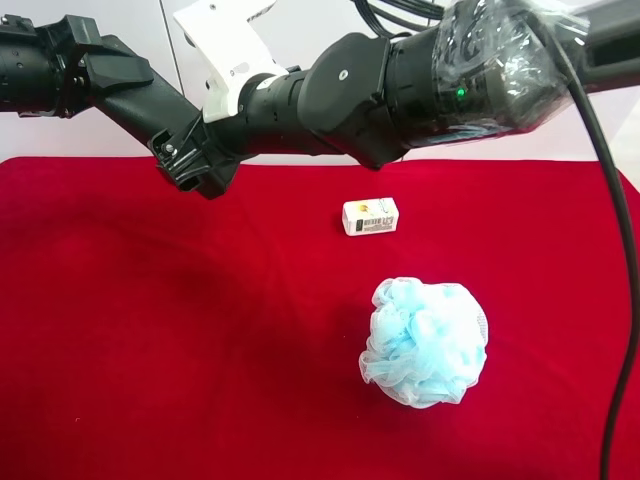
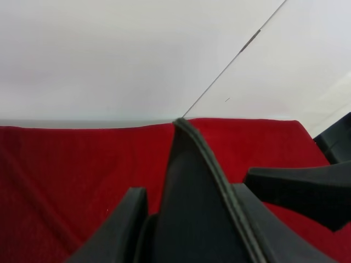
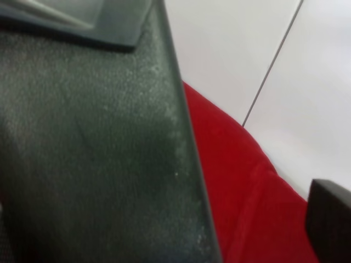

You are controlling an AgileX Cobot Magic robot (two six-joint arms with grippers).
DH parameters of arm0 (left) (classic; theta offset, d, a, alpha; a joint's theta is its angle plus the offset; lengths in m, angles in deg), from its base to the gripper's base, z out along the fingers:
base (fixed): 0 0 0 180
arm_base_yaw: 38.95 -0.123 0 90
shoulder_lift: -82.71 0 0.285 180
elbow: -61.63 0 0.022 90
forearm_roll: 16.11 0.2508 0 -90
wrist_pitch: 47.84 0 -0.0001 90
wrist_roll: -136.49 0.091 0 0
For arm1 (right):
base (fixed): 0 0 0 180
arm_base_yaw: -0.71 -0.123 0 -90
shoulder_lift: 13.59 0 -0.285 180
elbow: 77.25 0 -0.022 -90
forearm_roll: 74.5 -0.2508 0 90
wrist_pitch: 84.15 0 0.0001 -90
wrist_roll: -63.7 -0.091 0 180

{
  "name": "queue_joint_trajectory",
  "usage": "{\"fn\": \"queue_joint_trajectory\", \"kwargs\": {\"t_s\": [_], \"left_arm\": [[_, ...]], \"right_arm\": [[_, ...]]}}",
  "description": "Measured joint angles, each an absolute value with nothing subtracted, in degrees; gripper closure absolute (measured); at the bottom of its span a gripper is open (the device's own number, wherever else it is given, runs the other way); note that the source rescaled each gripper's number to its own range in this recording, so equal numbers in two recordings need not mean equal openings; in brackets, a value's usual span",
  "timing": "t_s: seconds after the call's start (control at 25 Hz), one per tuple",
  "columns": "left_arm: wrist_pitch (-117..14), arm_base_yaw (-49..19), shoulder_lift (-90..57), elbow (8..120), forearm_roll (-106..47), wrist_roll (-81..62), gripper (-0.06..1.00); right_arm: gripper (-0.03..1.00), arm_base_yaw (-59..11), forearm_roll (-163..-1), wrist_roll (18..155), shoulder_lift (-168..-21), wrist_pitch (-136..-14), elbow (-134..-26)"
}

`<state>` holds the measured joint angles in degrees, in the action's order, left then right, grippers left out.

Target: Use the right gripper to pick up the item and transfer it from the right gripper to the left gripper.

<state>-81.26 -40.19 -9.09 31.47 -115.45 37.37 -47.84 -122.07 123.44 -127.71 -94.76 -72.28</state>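
The item, a dark blackish-green case, fills the left of the right wrist view (image 3: 98, 164). It stands edge-on between the left gripper's (image 2: 189, 219) fingers (image 2: 129, 211), which close on it. In the right wrist view one black finger (image 3: 329, 219) of the right gripper (image 3: 214, 126) stands apart from the case, with red cloth showing between them. In the exterior high view the plastic-wrapped right arm and the left arm meet jaw to jaw (image 1: 195, 165) above the cloth's far left. The case is hard to tell from the black jaws there.
A small white printed box (image 1: 370, 216) lies on the red cloth (image 1: 150, 350) near the middle back. A pale blue mesh bath puff (image 1: 425, 342) sits in front of it. A black cable (image 1: 610, 300) hangs at the right edge.
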Motion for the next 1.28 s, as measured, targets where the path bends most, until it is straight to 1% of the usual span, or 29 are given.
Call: {"fn": "queue_joint_trajectory", "kwargs": {"t_s": [0.2,0.48,0.64,0.8,1.0,1.12,1.24,1.28], "left_arm": [[-81.16,-40.19,-9.09,31.47,-115.49,37.32,0.94],[-81.09,-40.19,-9.09,31.47,-115.43,37.32,0.94],[-81.09,-40.19,-9.09,31.47,-115.07,37.32,0.94],[-81.09,-40.19,-9.09,31.47,-114.20,37.32,0.94],[-80.78,-40.19,-9.09,31.47,-113.84,37.27,0.94],[-78.86,-40.19,-9.09,31.47,-111.13,36.87,0.94],[-77.01,-40.19,-9.09,31.47,-107.38,33.96,0.94],[-76.77,-40.19,-9.09,31.47,-105.98,32.86,0.94]], "right_arm": [[-0.03,-47.84,-127.17,123.60,-127.71,-94.65,-72.28],[-0.03,-47.84,-127.91,126.54,-126.62,-92.87,-72.28],[-0.03,-47.84,-128.70,126.60,-122.94,-90.83,-72.16],[-0.03,-47.45,-128.70,126.65,-116.44,-88.07,-69.61],[-0.03,-42.79,-128.25,126.44,-106.14,-79.22,-64.72],[-0.03,-39.51,-124.17,124.71,-99.74,-73.19,-62.37],[-0.03,-36.51,-116.69,117.96,-94.65,-63.99,-61.70],[-0.03,-35.39,-112.76,113.44,-92.81,-60.65,-61.64]]}}
